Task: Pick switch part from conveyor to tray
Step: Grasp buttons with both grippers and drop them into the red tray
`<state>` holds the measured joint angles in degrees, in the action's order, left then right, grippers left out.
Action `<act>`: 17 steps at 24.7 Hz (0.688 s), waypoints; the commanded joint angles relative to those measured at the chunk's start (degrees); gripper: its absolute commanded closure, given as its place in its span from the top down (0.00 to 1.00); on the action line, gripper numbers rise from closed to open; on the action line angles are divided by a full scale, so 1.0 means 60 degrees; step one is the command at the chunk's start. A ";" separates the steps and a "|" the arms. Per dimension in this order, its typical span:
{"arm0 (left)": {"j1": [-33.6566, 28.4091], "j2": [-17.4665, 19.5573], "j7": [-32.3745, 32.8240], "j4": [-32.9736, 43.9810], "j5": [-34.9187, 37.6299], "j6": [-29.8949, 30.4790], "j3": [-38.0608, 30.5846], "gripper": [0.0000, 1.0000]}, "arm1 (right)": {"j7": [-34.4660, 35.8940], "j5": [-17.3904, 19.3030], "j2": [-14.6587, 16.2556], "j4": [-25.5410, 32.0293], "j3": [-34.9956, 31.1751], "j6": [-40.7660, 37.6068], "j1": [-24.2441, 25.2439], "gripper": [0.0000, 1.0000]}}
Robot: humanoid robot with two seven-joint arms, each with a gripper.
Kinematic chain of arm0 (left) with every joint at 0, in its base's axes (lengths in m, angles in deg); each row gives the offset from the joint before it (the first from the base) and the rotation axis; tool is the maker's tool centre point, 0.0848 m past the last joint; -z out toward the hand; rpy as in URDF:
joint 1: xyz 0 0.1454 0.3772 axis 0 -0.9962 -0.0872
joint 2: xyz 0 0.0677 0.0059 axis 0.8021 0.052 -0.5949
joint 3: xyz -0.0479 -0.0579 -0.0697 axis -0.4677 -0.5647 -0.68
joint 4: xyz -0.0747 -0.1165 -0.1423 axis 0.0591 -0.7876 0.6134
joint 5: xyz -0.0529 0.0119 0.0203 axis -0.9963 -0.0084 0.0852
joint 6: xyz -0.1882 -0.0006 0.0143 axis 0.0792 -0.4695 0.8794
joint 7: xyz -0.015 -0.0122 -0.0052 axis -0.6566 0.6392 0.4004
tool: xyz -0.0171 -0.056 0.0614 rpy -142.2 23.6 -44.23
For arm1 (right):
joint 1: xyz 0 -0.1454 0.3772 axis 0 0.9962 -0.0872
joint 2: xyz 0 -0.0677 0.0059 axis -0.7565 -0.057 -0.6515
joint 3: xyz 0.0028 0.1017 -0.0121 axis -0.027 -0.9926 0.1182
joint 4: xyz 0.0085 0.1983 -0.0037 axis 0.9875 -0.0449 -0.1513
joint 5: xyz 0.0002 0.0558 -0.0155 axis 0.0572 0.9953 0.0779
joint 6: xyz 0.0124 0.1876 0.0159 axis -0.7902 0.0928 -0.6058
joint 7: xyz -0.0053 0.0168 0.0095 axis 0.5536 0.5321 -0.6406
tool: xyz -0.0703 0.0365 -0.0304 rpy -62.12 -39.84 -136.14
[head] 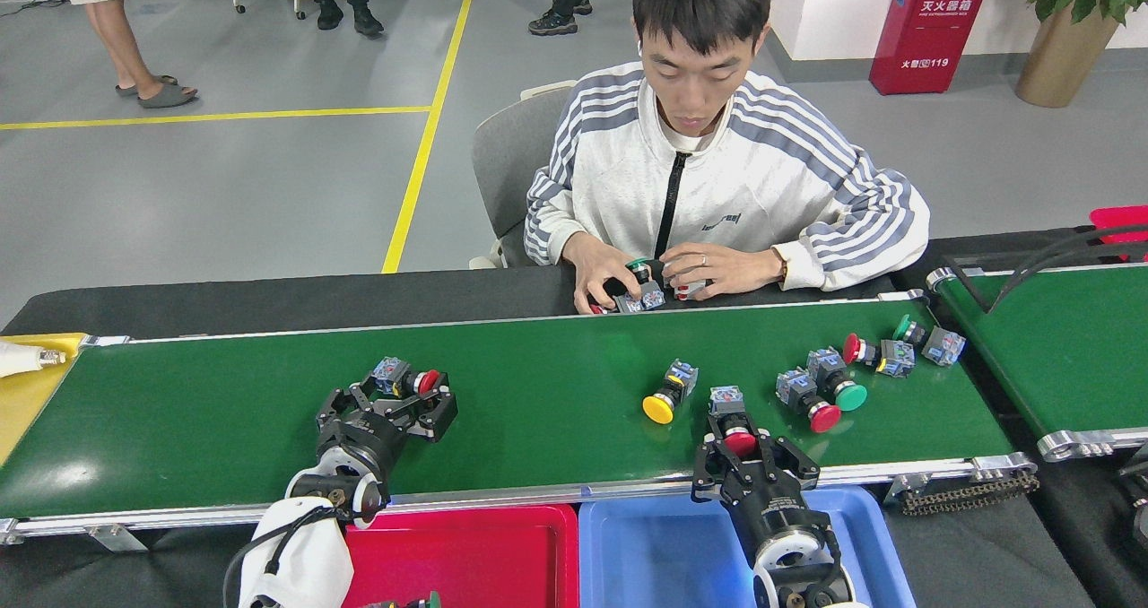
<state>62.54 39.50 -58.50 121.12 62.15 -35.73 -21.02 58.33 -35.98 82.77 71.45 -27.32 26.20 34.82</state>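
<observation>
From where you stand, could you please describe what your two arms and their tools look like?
Both tools are black metal with jointed linkage fingers on a black cylindrical body. The left tool sits on a wrist with silver round fittings, then a white rounded arm shell with a black cable looping beside it. The right tool carries small white lettering, too small to read, and ends in a silver-and-white ring at the wrist.

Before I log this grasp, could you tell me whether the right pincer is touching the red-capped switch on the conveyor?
Cannot tell. In the head view the right pincer brackets the red-capped switch, but overlap hides any contact or gap.
</observation>
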 commanded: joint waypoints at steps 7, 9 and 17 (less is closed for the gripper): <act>0.0126 -0.0014 -0.0808 0.0022 -0.0039 -0.0037 -0.0056 0.63 | 0.0145 -0.0052 -0.0011 0.0681 0.2212 -0.3488 0.0081 0.59; 0.0009 -0.0058 -0.0837 0.0095 -0.0010 0.0021 -0.0012 0.51 | 0.0145 -0.0052 -0.0040 0.0622 0.2594 -0.3488 0.0066 1.00; -0.2056 0.0132 -0.0896 0.3111 -0.0039 0.2349 0.0296 0.40 | 0.0160 0.0182 -0.0011 0.1266 0.1658 -0.3284 0.0403 1.00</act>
<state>51.37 39.57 -63.27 135.33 62.09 -27.40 -19.10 58.67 -35.38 82.88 76.96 -14.88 5.34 37.12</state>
